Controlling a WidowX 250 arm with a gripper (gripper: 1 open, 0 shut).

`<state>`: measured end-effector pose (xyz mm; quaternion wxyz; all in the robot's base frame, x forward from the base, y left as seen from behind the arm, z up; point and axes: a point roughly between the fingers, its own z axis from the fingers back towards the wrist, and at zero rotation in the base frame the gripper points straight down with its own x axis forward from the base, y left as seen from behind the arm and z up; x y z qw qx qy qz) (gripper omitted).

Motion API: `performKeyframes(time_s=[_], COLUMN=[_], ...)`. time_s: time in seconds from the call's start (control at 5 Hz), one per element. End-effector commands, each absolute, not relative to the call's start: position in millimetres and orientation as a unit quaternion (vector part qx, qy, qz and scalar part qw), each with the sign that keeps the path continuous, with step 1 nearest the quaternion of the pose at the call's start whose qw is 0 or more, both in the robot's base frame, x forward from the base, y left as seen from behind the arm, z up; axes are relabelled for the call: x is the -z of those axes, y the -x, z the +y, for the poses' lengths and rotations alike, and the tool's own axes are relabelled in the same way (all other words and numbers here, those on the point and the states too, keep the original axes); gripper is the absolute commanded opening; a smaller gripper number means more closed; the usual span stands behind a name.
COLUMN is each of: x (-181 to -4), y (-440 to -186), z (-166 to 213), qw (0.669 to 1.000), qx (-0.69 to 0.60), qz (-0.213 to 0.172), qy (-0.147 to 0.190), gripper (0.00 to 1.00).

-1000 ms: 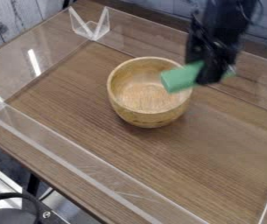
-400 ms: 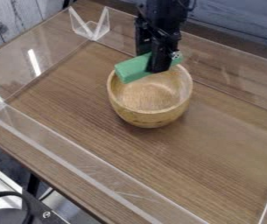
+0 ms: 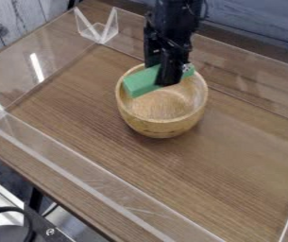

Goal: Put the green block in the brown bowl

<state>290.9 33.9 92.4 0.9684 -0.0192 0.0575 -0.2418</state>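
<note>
The brown bowl [image 3: 162, 106] sits near the middle of the wooden table, round and light tan with a pale inside. My black gripper [image 3: 169, 68] hangs straight down over the bowl's far rim, shut on the green block [image 3: 146, 79]. The block is tilted, its lower left end dipping just inside the bowl's far-left rim. Its upper end sticks out to the right of the fingers.
Clear acrylic walls [image 3: 58, 161] fence the wooden table [image 3: 234, 161] on all sides. A clear plastic bracket [image 3: 97, 26] stands at the back left corner.
The gripper has carried the green block leftward from the bowl's right rim to above its far rim, and lowered it slightly toward the bowl.
</note>
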Motion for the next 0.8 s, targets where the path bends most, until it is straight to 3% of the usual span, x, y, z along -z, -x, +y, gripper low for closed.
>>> performKeyframes(time_s=[0.0,0.6], x=[-109.8,-95.3], y=[-295,-294], z=[37,35], qw=[0.971,0.969], qx=[0.240,0.247], qz=[0.018,0.017], qy=[0.007,0.017], gripper=[0.00,0.00])
